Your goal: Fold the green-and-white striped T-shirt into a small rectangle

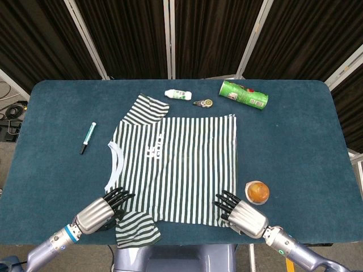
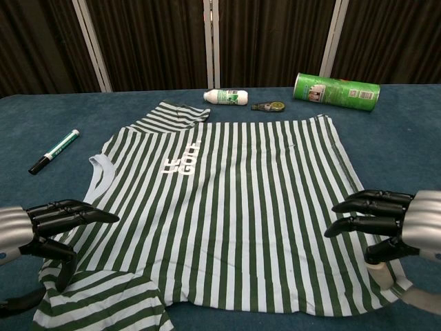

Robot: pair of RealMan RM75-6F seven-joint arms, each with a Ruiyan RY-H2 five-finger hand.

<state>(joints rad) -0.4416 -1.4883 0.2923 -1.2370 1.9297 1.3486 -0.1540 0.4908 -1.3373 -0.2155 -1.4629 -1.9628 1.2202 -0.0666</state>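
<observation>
While the striped T-shirt point(image 1: 173, 164) lies spread flat in the middle of the blue table point(image 1: 295, 153), collar toward the robot's left, both hands sit at its near edge. The left hand point(image 1: 99, 211) has its fingers curled around the shirt's edge by the near sleeve, grasping it; the right hand point(image 1: 243, 214) rests its fingers on the hem corner, but whether it grasps the cloth cannot be told. An orange ball point(image 1: 257, 191) lies just beside the right hand
</observation>
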